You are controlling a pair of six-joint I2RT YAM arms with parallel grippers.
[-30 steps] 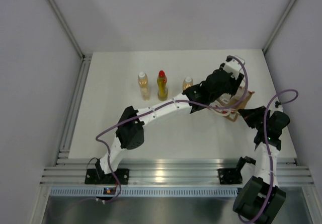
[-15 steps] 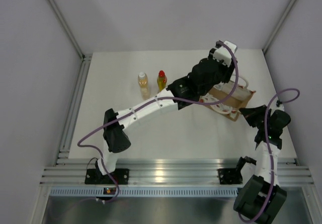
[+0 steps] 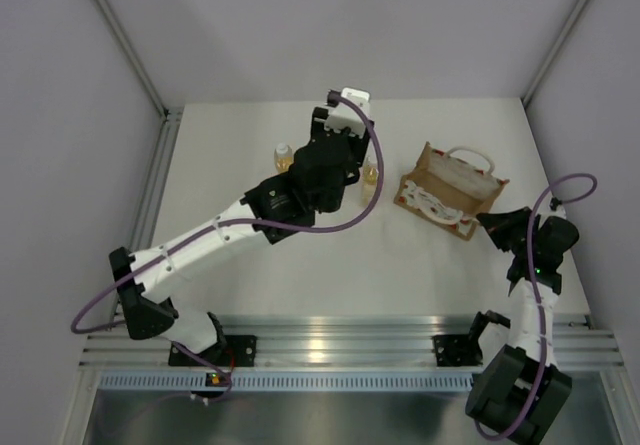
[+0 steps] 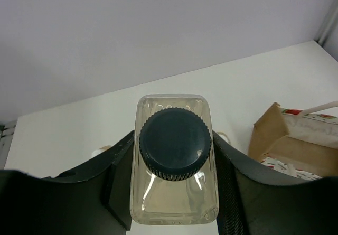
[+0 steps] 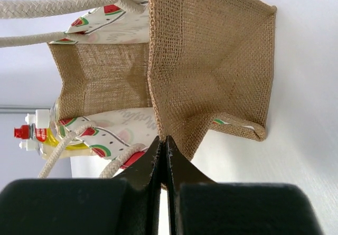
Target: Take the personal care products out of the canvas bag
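Observation:
My left gripper [image 4: 173,146] is shut on the clear bottle [image 4: 174,195] with the dark grey cap, a finger on each side of it. In the top view the left arm hangs over the bottle row. One amber bottle [image 3: 284,156] stands left of the arm and another [image 3: 371,173] right of it. The yellow bottle is hidden there but shows in the right wrist view [image 5: 50,139] beyond the bag. The canvas bag [image 3: 450,189] stands at the right, mouth up. My right gripper [image 5: 164,140] is shut on the bag's brown edge [image 5: 211,60].
Grey walls close in the white table [image 3: 300,255] at the back and both sides. A metal rail [image 3: 145,215] runs along the left edge. The bag's rope handles [image 3: 472,155] loop above its mouth.
My left arm has lifted away from the bag and swung left to the bottle row, carrying the clear bottle. The bag is now uncovered. The right arm has not moved.

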